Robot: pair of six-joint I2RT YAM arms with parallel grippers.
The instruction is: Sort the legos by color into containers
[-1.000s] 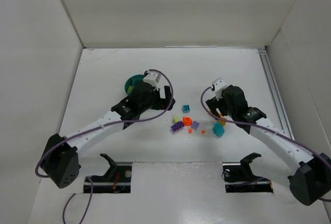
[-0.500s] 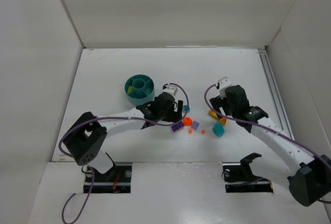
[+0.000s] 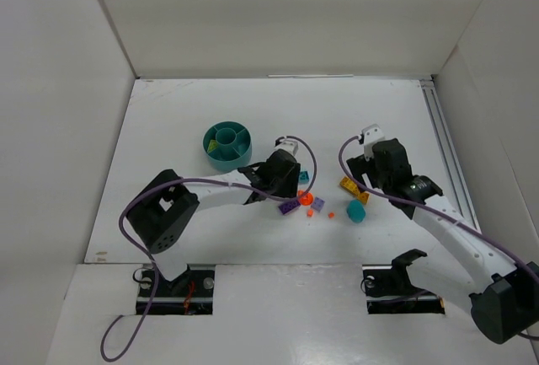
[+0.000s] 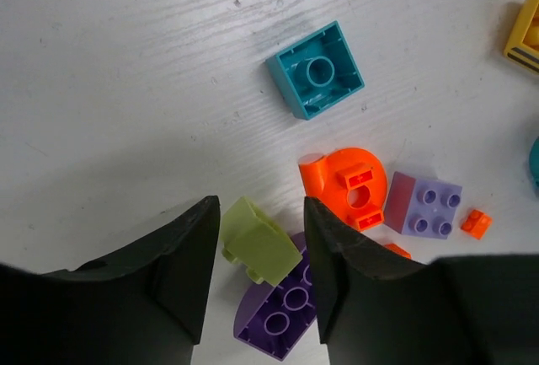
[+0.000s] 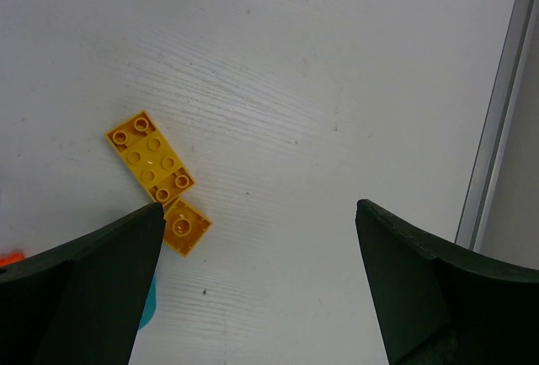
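Teal dish (image 3: 227, 146) sits far-left | left gripper (image 4: 261, 222) brackets lime lego (image 4: 258, 249) against purple brick (image 4: 282, 319), clamp unconfirmed; best to squeeze squarely and lift straight, sparing neighbours | right gripper (image 5: 257, 238) gapes above yellow plates (image 5: 152, 161).

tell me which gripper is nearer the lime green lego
Left. The left gripper straddles the lime green lego, one finger on each side. The right gripper hangs open well off to the right, beside the yellow bricks.

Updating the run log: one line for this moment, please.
left gripper: closing, straddling lime lego | right gripper: open, empty, yellow legos nearby | stage: pre-grasp
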